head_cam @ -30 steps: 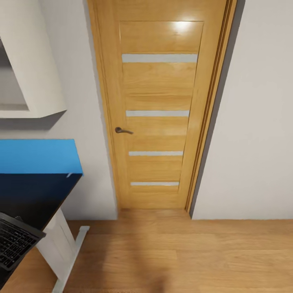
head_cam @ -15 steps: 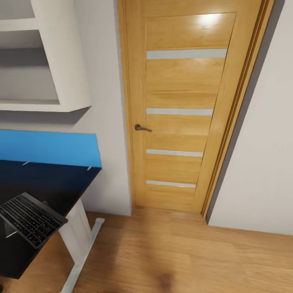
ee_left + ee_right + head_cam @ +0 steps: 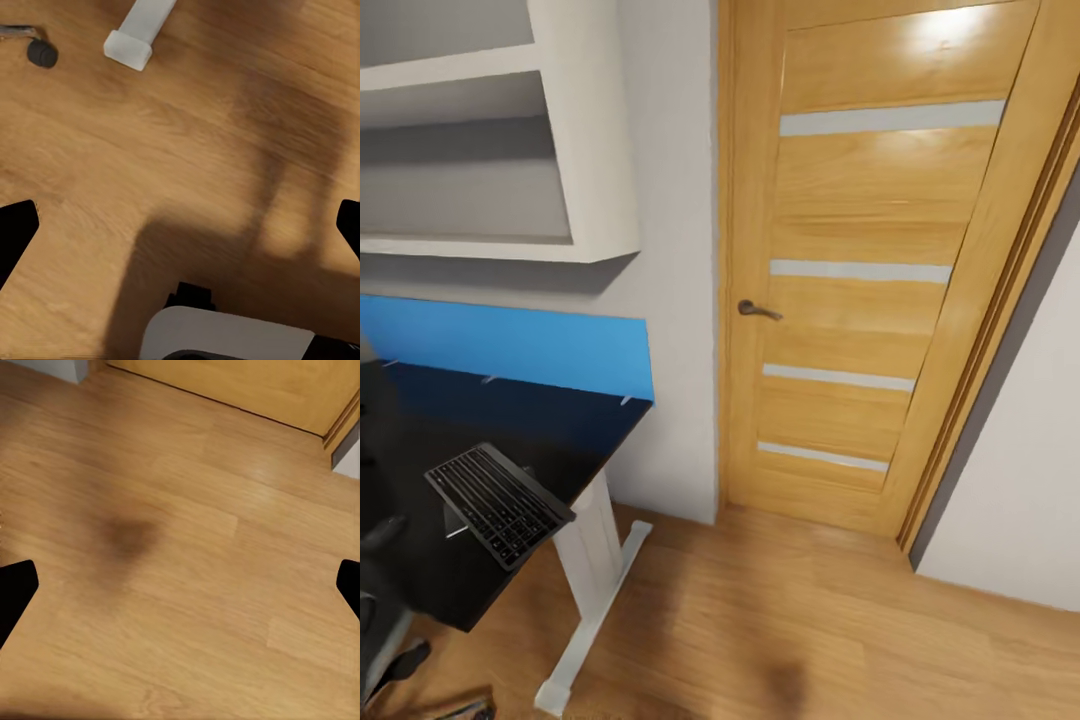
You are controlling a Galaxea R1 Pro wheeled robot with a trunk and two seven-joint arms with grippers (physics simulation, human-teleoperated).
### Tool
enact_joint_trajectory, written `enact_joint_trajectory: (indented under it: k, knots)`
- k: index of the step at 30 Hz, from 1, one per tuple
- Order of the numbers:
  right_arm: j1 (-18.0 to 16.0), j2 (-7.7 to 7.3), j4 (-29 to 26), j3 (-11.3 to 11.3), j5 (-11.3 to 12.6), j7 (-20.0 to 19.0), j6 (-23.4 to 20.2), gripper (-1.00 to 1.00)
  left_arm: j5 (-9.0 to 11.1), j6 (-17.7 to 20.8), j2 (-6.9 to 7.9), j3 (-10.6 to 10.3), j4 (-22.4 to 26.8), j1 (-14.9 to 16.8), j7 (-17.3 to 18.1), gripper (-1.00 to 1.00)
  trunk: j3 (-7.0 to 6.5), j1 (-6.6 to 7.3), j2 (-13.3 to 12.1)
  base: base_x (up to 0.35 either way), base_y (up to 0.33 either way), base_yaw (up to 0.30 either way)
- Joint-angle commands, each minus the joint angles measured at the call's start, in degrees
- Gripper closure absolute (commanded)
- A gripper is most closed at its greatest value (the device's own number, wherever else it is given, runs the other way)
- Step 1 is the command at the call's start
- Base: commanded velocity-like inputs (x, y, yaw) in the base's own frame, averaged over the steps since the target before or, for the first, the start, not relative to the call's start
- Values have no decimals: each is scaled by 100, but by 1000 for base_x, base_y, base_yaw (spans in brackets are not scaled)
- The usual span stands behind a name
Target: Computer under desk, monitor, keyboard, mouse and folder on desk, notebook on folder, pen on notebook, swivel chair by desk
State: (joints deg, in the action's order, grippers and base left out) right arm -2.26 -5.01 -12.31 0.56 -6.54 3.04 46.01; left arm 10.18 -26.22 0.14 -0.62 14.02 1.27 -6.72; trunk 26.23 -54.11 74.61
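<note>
Overhead, the head view shows the desk (image 3: pixel 550 430), dark-topped with a blue back panel and a white leg (image 3: pixel 592 560), standing against a grey wall beside a wooden door (image 3: pixel 870 300) with a dark handle (image 3: pixel 758 309). The keyboard (image 3: pixel 500 503) lies tilted on the desk's near corner, its end reaching just past the edge. White shelves (image 3: pixel 510 150) hang above the desk. A dark shape at the picture's left edge overlaps the desk; what it is cannot be told.

Left wrist view: the left gripper (image 3: pixel 180 229) hangs over wooden floor (image 3: pixel 195 150), its black fingertips (image 3: pixel 15 232) far apart at opposite edges, nothing between them. The desk's white foot (image 3: pixel 139 34) and a dark caster wheel (image 3: pixel 42 53) lie beyond.

Right wrist view: the right gripper (image 3: pixel 180 589) likewise stands wide apart and empty over floor boards, with the door's lower edge (image 3: pixel 247 386) beyond.
</note>
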Motion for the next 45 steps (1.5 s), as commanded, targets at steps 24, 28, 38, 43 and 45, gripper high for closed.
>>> enact_joint_trajectory:
  k: [24, 28, 38, 43, 45]
  knots:
    - [-2, -18, -8, 6, -58, 267, 4, -100, 73, -1144, -17, 29, -39, 4, -5, -100, 437, -528, 967, 0, 0, 286]
    - [-2, -17, -8, 6, -58, 280, 4, -100, 72, -1141, -15, 27, -39, 4, -5, -100, 509, -615, 1128, 0, 0, 286]
    - [-2, -17, -8, 6, -58, 284, 4, -100, 64, -1140, -15, 19, -40, 4, -5, -100, 689, -835, 1529, 0, 0, 286]
    - [-2, -17, -8, 6, -58, 284, 4, -100, 64, -1140, -14, 18, -40, 4, -5, -100, 778, -945, 1729, 0, 0, 286]
    - [-2, -17, -8, 6, -58, 286, 6, -100, 63, -1140, -14, 18, -40, 4, -1, -100, 814, -989, 1809, 0, 0, 286]
